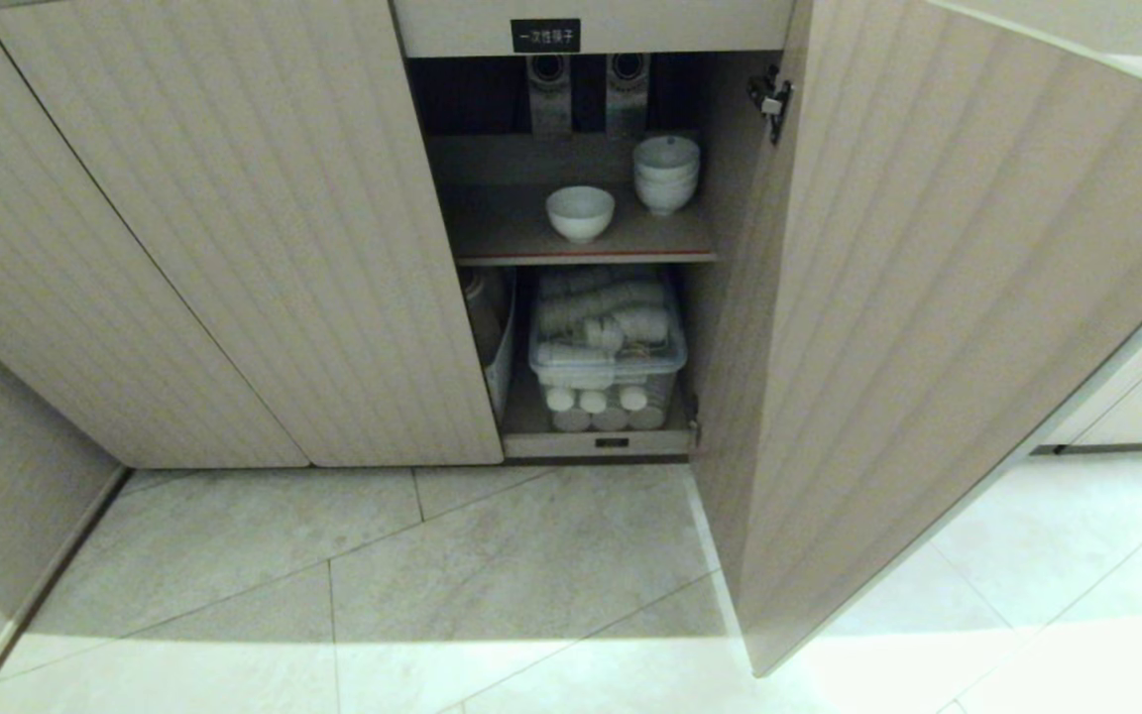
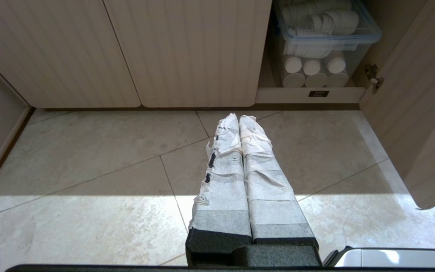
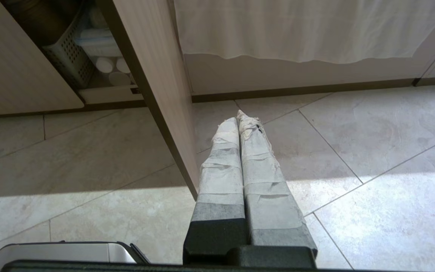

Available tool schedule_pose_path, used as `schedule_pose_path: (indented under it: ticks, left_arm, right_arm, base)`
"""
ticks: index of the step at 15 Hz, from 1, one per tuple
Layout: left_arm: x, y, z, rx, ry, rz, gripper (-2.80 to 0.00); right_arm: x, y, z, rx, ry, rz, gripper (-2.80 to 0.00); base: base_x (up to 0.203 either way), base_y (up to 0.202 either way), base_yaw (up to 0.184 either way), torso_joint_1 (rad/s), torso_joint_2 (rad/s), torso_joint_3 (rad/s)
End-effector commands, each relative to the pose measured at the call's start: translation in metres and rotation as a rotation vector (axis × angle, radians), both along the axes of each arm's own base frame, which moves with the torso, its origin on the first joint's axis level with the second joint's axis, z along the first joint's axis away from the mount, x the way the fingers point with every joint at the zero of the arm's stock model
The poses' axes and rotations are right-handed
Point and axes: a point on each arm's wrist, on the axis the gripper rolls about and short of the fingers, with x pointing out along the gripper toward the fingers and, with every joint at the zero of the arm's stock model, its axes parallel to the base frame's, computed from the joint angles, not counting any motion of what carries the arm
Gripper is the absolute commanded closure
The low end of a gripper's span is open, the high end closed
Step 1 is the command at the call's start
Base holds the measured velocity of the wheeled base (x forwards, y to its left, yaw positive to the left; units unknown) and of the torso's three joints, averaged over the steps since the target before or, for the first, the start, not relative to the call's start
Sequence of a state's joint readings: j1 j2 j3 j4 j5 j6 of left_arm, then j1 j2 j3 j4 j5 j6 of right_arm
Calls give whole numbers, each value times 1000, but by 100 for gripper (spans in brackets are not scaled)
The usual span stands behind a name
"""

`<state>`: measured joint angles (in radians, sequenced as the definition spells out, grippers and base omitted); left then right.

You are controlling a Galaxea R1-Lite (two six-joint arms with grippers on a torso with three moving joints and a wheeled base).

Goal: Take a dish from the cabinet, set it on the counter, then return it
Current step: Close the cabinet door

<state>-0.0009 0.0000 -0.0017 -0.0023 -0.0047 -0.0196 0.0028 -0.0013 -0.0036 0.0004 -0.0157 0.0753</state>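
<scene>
Head view is showing the cabinet (image 1: pixel 571 248) with its right door (image 1: pixel 928 297) swung wide and the single white bowl (image 1: pixel 580 213) sitting on the upper shelf (image 1: pixel 531 243), near the middle of the shelf's front edge. A stack of like bowls (image 1: pixel 666 175) is standing toward the shelf's right rear corner, apart from the single bowl. A clear lidded bin of white cups (image 1: pixel 608 357) is resting on the bottom shelf.

The step in hand is judged to be the reach for the bowl, not yet begun. It is best done by one pincer being opened before entry, brought in level above the shelf's front edge, and closed on the bowl's near rim, with the stack and the open door being kept clear of.

Neither arm is being seen from the head. The left pincer (image 2: pixel 239 118) is being held above the floor tiles (image 2: pixel 89 170) before the closed doors, its taped fingers (image 2: pixel 225 166) pressed together and holding nothing. The right pincer (image 3: pixel 237 118) is hanging over the floor just beside the open door's edge, fingers likewise together, empty and touching nothing.
</scene>
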Motion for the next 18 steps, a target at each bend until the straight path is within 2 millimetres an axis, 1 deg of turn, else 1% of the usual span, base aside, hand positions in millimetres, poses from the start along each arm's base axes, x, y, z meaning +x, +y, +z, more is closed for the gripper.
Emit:
schedule_pose_path:
  ticks: [1, 4, 7, 11, 14, 16, 18]
  left_arm:
    - [0, 0, 0, -1, 1, -1, 0]
    - [0, 0, 0, 0, -1, 0, 0]
    - [0, 0, 0, 0, 1, -1, 0]
    - [0, 0, 0, -2, -1, -1, 0]
    - [0, 0, 0, 0, -1, -1, 0]
    - [0, 0, 0, 0, -1, 0, 0]
    - [0, 0, 0, -1, -1, 0, 0]
  right_arm:
    - [0, 0, 1, 3, -7, 2, 0]
    - [-3, 0, 15, 7, -35, 2, 0]
    - [7, 0, 31, 39, 15, -3, 0]
    - [41, -2, 58, 96, 77, -101, 0]
    - [71, -1, 79, 128, 78, -99, 0]
    - [92, 3, 96, 152, 59, -35, 0]
    - [107, 8, 116, 160, 32, 127, 0]
  base:
    - [0, 0, 0, 0, 0, 0]
    - [0, 0, 0, 0, 0, 0]
    - [0, 0, 0, 0, 0, 0]
    - [0, 0, 0, 0, 0, 0]
    - [0, 0, 0, 0, 0, 0]
    - [0, 0, 0, 0, 0, 0]
    - [0, 0, 0, 0, 0, 0]
